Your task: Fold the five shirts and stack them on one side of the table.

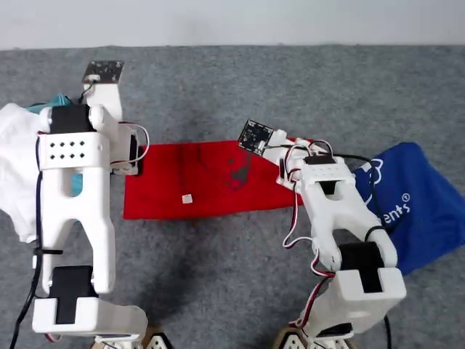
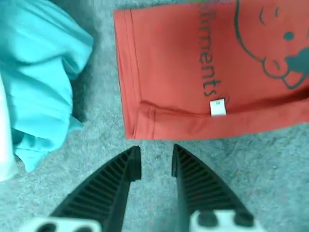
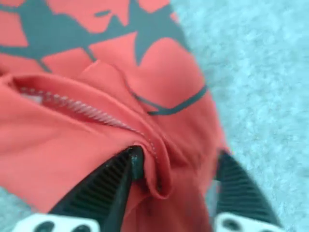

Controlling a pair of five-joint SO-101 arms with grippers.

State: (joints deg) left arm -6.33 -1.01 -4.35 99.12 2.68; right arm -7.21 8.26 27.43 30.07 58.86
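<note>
Open grey tabletop (image 1: 218, 87) runs along the far side and in front of the red shirt (image 1: 189, 178), a folded strip at the centre. The blue shirt (image 1: 414, 203) goes partly under the right arm, and the white shirt (image 1: 14, 160), with a teal shirt (image 2: 38, 72) bunched beside it, is cut off at the edge by the left arm. The left tool (image 2: 156, 162), fingers slightly apart, hangs just short of the red shirt's hemmed corner, while the right tool (image 3: 179, 164) stands wide apart astride a raised fold at its other end.

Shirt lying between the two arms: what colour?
The shirt is red with a dark printed drawing; the left wrist view shows it best.
</note>
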